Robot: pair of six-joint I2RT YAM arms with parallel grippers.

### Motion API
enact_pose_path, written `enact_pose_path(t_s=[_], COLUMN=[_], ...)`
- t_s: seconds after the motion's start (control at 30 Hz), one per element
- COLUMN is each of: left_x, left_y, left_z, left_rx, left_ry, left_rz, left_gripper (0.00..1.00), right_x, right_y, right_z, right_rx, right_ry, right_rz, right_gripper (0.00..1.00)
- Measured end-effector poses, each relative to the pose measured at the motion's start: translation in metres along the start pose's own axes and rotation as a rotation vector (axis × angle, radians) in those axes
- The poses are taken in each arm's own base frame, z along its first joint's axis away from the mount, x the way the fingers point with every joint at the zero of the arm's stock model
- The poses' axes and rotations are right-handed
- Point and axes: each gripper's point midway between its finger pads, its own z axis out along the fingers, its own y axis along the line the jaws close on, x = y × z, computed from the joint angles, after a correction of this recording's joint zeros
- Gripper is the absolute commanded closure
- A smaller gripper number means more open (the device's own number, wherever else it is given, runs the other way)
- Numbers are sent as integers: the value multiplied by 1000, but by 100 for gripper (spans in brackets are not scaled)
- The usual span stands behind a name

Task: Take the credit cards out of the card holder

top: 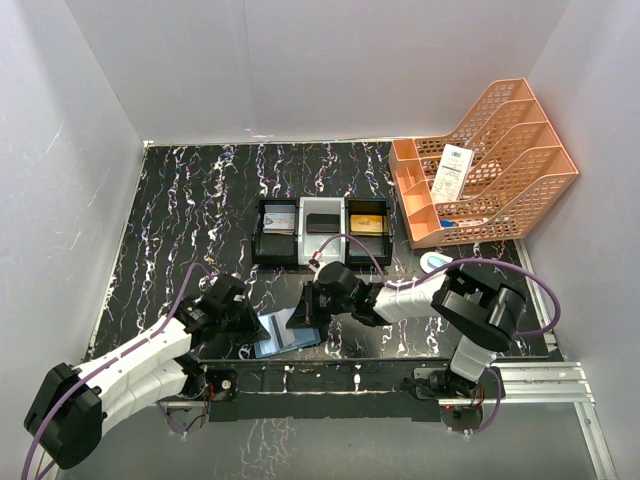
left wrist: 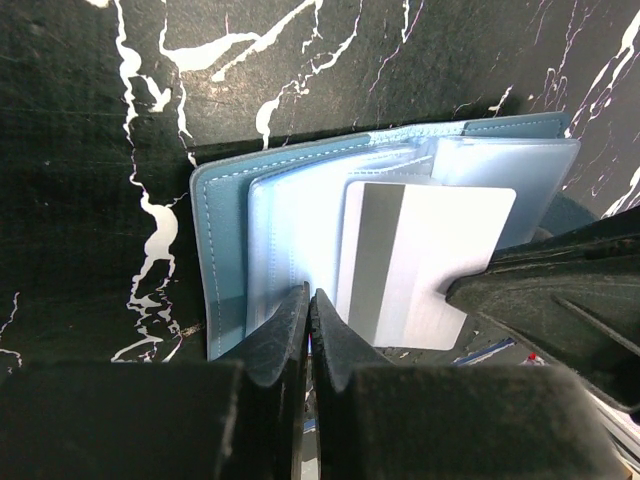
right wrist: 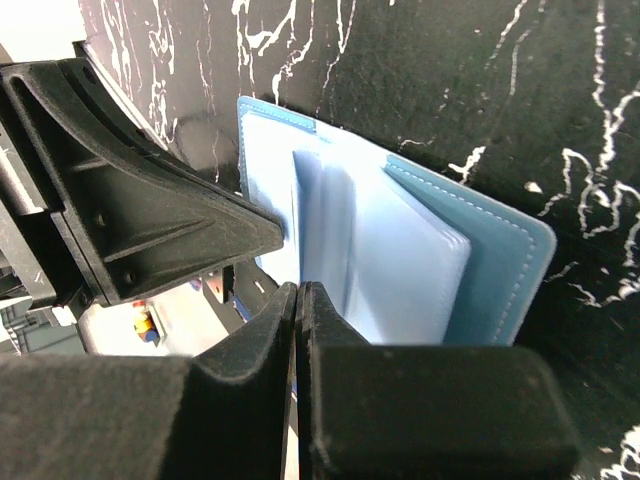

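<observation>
Teal-blue card holder [top: 287,337] lies open at the near edge of the bench [top: 180,220], between both claws. Left claw [left wrist: 310,300] is closed at its pocket edge. Right claw [right wrist: 298,292] is closed, its tip touching a protruding grey-striped credit card [left wrist: 430,260].

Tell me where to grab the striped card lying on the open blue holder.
Pinch the card at its plain end, away from the stripe, where it seems to stick out past the holder's clear pockets. Come in level from that side: it is thin and lies flat, so only the free end offers both faces.
</observation>
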Motion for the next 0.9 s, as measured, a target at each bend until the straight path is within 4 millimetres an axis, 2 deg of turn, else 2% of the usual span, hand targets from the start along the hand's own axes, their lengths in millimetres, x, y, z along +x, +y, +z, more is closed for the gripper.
enact_pose_path(t_s=[0.27, 0.37, 0.43, 0.47, 0.57, 0.67, 0.73, 0.9], left_x=[-1, -2, -3, -4, -9, -14, -15, -10], left_y=[0, 1, -1, -3, -16, -37, -46, -39], left_z=[-1, -3, -6, -8, -15, -23, -24, -8], left_rx=[-7, -13, 0, 13, 76, 171, 204, 153], left_ry=[-4, -8, -16, -25, -54, -79, -75, -15], left_rz=[1, 9, 27, 40, 70, 98, 109, 105], left_gripper=[96, 84, 66, 62, 57, 57, 64, 77], right_x=[-3, -4, -6, -7, -5, -4, -3, 0], right_y=[-6, -8, -6, -6, -7, -7, -9, -17], right_z=[-5, -6, -7, -7, -8, -8, -8, -10], right_rx=[15, 22, 17, 13, 8, 2, 0, 11], right_ry=[-9, -10, -15, -16, -13, -17, -19, -27], right_rz=[3, 3, 3, 4, 12, 25, 37, 58], right_gripper=[100, 100, 100, 100, 100, 99, 97, 97])
